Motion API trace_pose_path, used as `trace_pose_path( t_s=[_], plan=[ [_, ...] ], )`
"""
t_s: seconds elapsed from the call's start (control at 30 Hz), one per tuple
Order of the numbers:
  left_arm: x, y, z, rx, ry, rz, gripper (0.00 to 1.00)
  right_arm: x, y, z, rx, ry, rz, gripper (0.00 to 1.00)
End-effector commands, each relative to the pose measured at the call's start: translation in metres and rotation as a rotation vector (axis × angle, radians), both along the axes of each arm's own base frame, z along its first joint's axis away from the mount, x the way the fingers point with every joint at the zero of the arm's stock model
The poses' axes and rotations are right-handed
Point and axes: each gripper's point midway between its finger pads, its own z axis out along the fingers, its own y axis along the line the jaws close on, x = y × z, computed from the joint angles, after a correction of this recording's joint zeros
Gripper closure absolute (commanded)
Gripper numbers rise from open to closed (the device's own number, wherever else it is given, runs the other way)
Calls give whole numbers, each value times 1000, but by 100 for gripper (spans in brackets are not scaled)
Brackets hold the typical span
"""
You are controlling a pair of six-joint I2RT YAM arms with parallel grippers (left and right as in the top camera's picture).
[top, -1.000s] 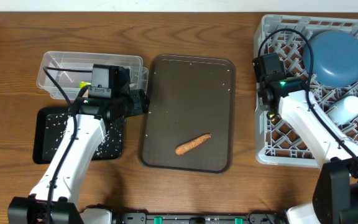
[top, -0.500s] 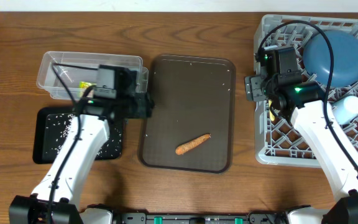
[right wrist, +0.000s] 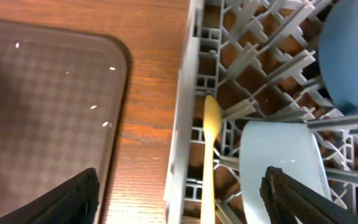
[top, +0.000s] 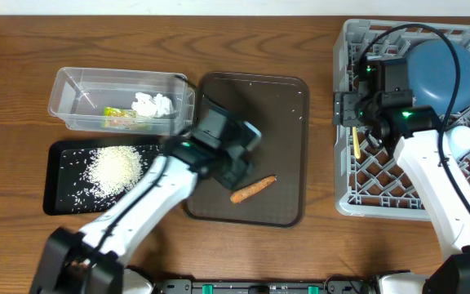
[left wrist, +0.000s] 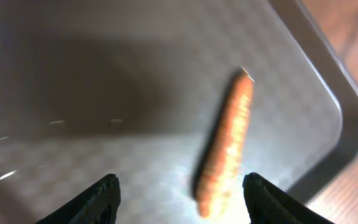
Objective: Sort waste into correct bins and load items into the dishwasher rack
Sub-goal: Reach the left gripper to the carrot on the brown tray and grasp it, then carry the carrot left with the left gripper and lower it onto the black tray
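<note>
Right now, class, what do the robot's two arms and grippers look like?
Both the left arm and right arm have white shells and black joints. The left gripper and right gripper have black fingers. Black cables loop over the right wrist, near a green light.

A brown wood-grain tabletop point(top: 243, 41) filled the view under soft, even light, and a pale strip point(top: 178, 5) ran along its far edge.

One tub point(top: 65, 91), one black tray point(top: 52, 202), one brown tray point(top: 268, 114), one carrot stick point(top: 253, 189), one rack point(top: 374, 206), one plate point(top: 435, 77), one spoon point(top: 355, 143), one tissue point(top: 153, 104).
</note>
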Motion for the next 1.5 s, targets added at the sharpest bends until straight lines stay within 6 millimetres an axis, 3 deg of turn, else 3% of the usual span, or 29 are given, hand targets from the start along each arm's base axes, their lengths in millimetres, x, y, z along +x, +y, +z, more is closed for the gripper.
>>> trace_pose_path(
  t_s=[0.0, 0.2, 0.47, 0.7, 0.93, 1.1, 1.2, 1.23, 1.47],
  plan=[
    [-17, -15, -17, 72, 0, -183, 34, 2, 0, 9, 22, -18, -15, 17],
    [-39, -29, -40, 123, 46, -294, 32, 2, 0, 9, 21, -15, -16, 18],
    [-40, -21, -70, 208, 94, -292, 31, 2, 0, 9, 21, -15, -15, 17],
    [-42, -19, -83, 226, 123, -292, 31, 2, 0, 9, 21, -15, -15, 17],
    [-41, -19, -83, 226, 123, -289, 61, 1, 0, 8, 21, -12, -15, 17],
    [-32, -9, -84, 289, 81, -269, 77, 1, 0, 8, 20, -12, -16, 17],
    [-24, -2, -81, 336, 39, -244, 81, 1, 0, 8, 20, -11, -16, 17],
    [-21, 0, -78, 347, 22, -232, 87, 1, 0, 8, 20, -11, -15, 17],
    [6, 11, -40, 279, -57, -19, 90, 0, 0, 7, 19, -7, -15, 17]
  ],
)
